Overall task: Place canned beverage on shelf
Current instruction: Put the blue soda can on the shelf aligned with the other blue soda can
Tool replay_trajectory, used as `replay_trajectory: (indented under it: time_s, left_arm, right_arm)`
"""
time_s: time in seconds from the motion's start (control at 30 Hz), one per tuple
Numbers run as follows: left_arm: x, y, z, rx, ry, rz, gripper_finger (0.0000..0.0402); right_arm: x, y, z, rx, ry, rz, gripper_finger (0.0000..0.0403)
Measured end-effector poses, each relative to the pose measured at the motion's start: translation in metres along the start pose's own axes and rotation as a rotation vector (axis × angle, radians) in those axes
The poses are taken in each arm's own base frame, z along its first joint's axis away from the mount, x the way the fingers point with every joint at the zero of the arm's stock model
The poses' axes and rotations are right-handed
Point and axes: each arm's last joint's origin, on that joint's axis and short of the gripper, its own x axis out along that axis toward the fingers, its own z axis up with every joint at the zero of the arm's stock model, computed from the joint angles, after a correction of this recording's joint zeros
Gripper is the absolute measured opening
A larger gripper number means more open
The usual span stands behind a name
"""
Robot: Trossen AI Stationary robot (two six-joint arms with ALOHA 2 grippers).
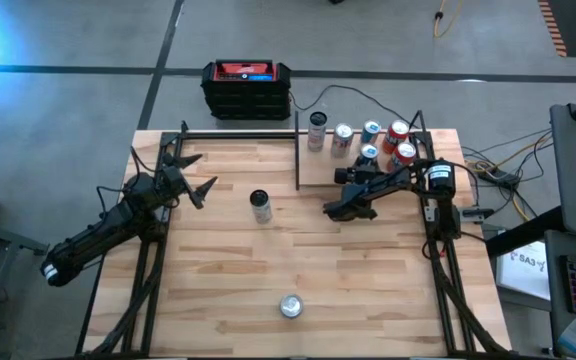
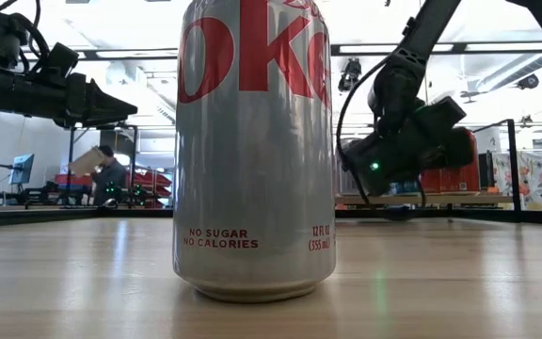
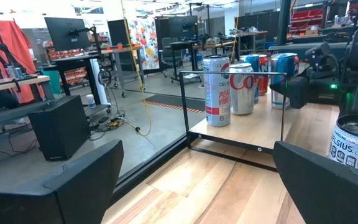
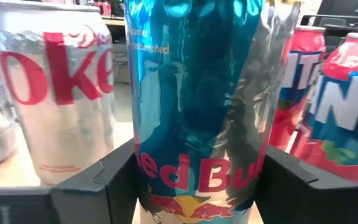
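The shelf (image 1: 318, 172), a small wood board edged by black rods, sits at the table's far right and carries several cans. Among them is a blue and silver Red Bull can (image 4: 197, 112), also seen from above (image 1: 368, 153) and in the left wrist view (image 3: 283, 78). My right gripper (image 1: 361, 172) is shut on it at the shelf's near side. A Diet Coke can (image 4: 61, 93) stands just beyond it, and red cans (image 4: 347, 106) stand on its other side. My left gripper (image 1: 196, 178) waits open above the table's left part. My right gripper pinches the Red Bull can's lower side walls (image 4: 143, 165) between its two fingers (image 4: 98, 180). The fingers come in about level from the table's near side. The can stands upright. Its base is out of the picture, so I cannot tell whether it rests on the shelf board.
A Celsius can (image 1: 260, 205) stands upright mid-table. A Diet Coke can (image 1: 290, 305) stands near the front edge, right before the low camera (image 2: 252, 141). A black and red box (image 1: 246, 88) sits beyond the far edge. Bare shelf board lies at the shelf's near left.
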Motion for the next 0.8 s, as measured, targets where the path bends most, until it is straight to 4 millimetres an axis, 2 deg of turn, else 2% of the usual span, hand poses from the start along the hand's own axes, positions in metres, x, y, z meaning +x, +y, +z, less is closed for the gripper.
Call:
replay_trajectory:
  time_s: [0.33,0.8]
  left_arm:
    - [0.0000,0.0000,0.0000,0.000,0.000,0.000,0.0398]
    - [0.0000,0.0000,0.0000,0.000,0.000,0.000,0.0398]
  right_arm:
    - [0.0008,-0.0076,-0.0017,-0.014,0.013,-0.021,0.0235]
    - [0.0038,-0.0084,-0.0019,-0.018,0.023,-0.038,0.0236]
